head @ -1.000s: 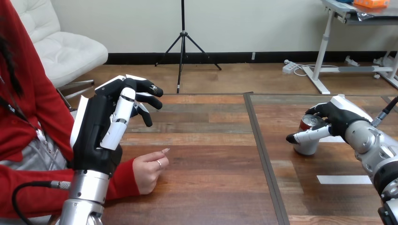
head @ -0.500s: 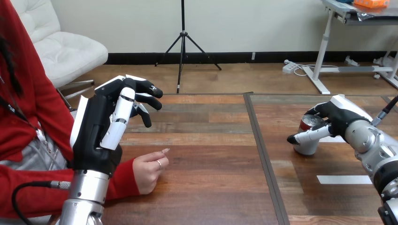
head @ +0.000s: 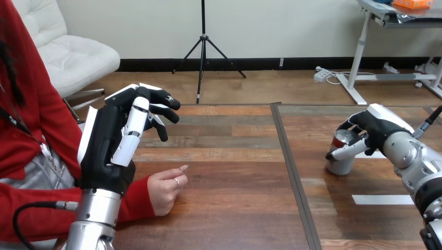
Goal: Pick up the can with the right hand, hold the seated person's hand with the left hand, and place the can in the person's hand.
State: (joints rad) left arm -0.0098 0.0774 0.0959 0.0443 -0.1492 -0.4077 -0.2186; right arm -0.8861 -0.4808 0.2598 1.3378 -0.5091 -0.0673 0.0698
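Desk (head: 229,208): wooden, made of two tops joined along a dark seam right of centre. Can (head: 340,162): silver, upright, stood on the right-hand top just beyond the seam. Right robot hand (head: 372,130): brought in from the right edge and set against the can's upper part; its thumb is laid across the near side of the can and its fingers are curled behind the rim, so the can is enclosed while its base is seen on the desk. Left robot hand (head: 112,146): held raised at the left, palm side turned inward, fingers loosely bent at the tips and nothing held. Person's hand (head: 166,190): rested on the desk in a loose fist, just right of and below the left robot hand, not touched by it. White tape strip (head: 382,199): laid flat near the can, on the side nearer the robot.
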